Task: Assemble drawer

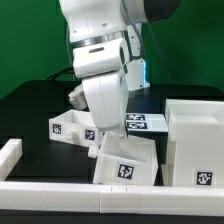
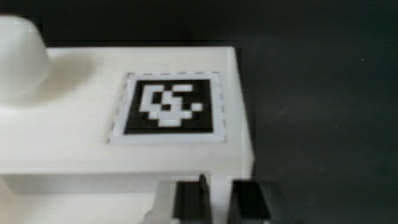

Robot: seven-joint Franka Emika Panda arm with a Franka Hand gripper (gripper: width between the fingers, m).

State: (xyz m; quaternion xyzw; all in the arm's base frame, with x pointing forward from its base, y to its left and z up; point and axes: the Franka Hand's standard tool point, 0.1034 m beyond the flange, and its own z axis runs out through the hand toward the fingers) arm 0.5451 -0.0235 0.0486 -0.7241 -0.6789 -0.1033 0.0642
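Tray (image 1: 110,158) lies directly under the pincer (image 2: 217,200), at the front of the table (image 1: 30,105), just behind the low rail (image 1: 60,192). In the exterior view the arm hides the contact point. The tray looks skewed, not square to the rail, poss. tipped.

Wrist view: tagged face of the tray (image 2: 71,110) fills the left and middle of the picture, tag (image 2: 173,105) in the middle. The 2 fingertips (image 2: 182,200) stand at the tray's edge away from the rail, almost together, with only a narrow pale strip betw. them. That strip is a tray wall being pinched.

Key relation: shell (image 1: 195,135) stands just beside the tray on the exterior view's right, close but prob. not touching. Judgement: the tray must go that way, so it needs squaring to the shell's opening 1st. I can't see which way the opening faces.

Room: tight. A 2nd tray (image 1: 70,122) sits behind on the exterior view's left, near the arm, and the marker board (image 1: 145,122) lies flat behind. The table is dark and matte and the plastic smooth, so the tray could slide if nudged.
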